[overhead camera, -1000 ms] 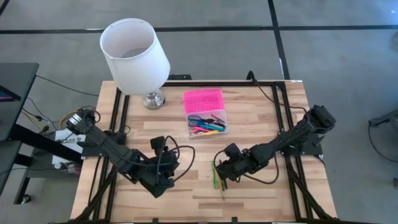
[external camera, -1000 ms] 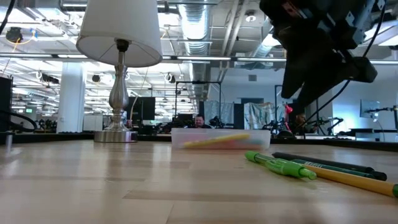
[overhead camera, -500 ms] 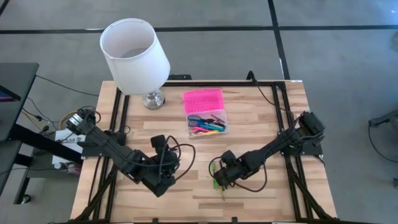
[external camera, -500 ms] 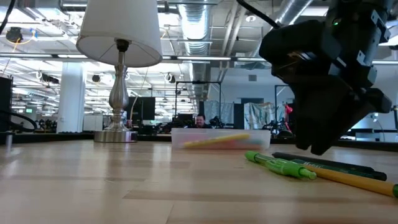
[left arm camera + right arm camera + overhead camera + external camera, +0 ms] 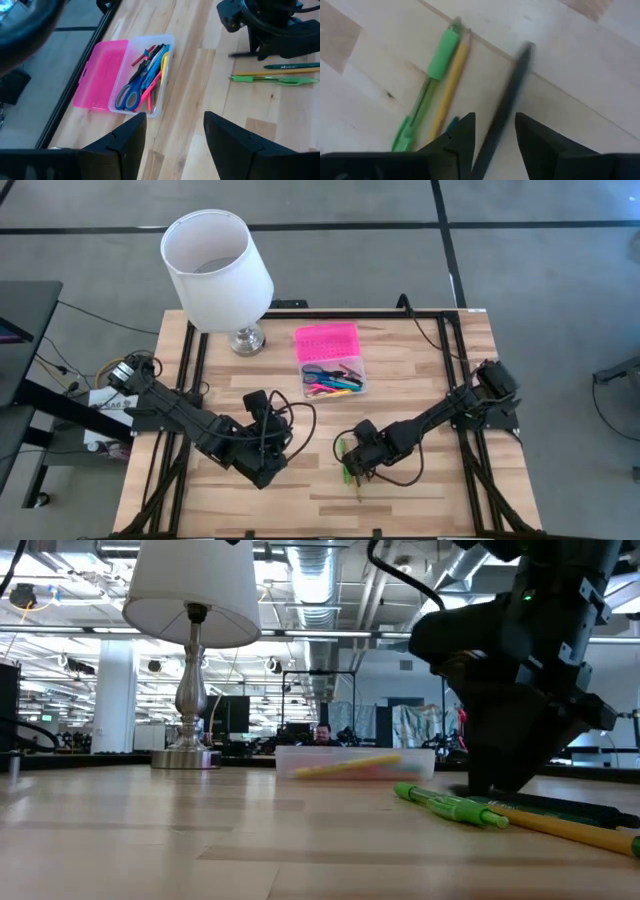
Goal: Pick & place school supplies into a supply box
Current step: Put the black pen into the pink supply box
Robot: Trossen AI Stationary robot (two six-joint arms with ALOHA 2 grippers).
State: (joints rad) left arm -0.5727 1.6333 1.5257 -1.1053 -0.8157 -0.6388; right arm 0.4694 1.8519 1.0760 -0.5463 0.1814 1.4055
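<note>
The right end effector (image 5: 352,463) has dropped to the table (image 5: 420,380), fingers spread astride a dark pen (image 5: 502,112) beside green pen (image 5: 427,97) and pencil (image 5: 449,90); left end effector (image 5: 175,132) released; supply box (image 5: 332,365) sits near lamp (image 5: 218,260).

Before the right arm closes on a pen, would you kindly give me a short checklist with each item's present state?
1. Right claw open: ok.
2. Dark pen lined up between its fingers: ok in the right wrist view.
3. Green pen and yellow pencil outside the fingers: ok, both lie to one side.
4. Claw low enough to grip: ok; the low view shows it close to the table.
5. Supply box open: ok, pink lid folded back.
6. Left claw out of the way: ok, open and empty, apart from the pens.
</note>
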